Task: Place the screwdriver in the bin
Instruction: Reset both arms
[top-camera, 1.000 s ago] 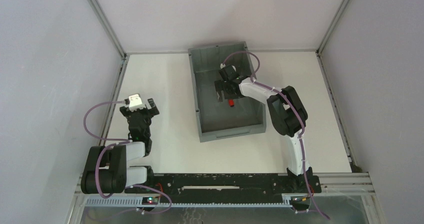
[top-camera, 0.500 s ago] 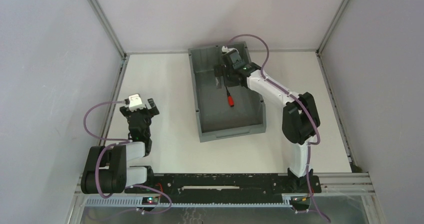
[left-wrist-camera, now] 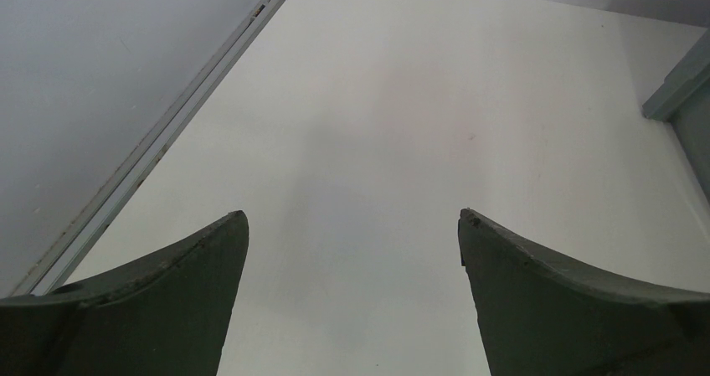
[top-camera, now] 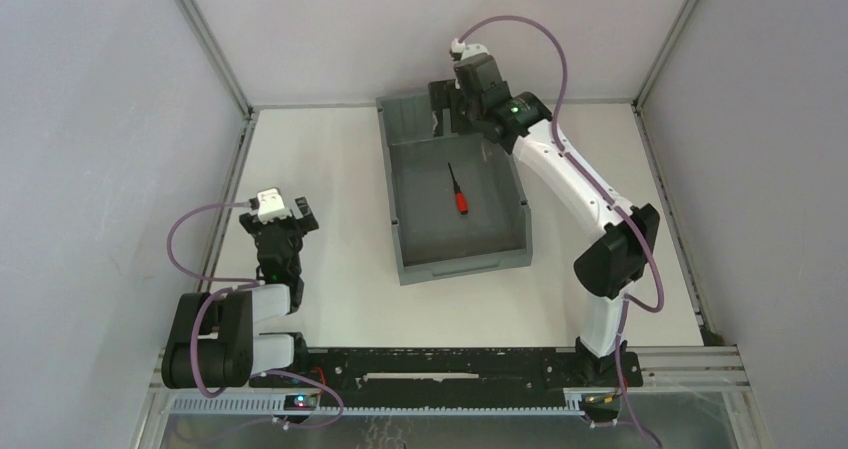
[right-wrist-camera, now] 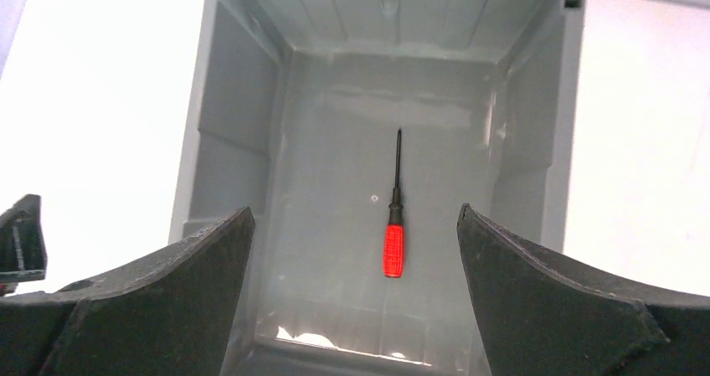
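Note:
The screwdriver (top-camera: pixel 457 191), red handle and thin black shaft, lies flat on the floor of the grey bin (top-camera: pixel 412 249). In the right wrist view the screwdriver (right-wrist-camera: pixel 393 240) lies alone on the floor of the bin (right-wrist-camera: pixel 226 125), well below the jaws. My right gripper (top-camera: pixel 452 109) is open and empty, raised above the bin's far wall. My left gripper (top-camera: pixel 283 214) is open and empty over the white table at the left, far from the bin. In the left wrist view only bare table shows between its fingers (left-wrist-camera: pixel 180 284).
A metal frame rail (top-camera: pixel 235 184) runs along the table's left edge, close to the left gripper. Another rail (top-camera: pixel 665 184) borders the right side. A corner of the bin (left-wrist-camera: pixel 676 87) shows at the right of the left wrist view.
My right gripper has let go of the screwdriver, which now lies on the bin floor, and has risen and moved back toward the bin's far wall. The left arm has not moved.

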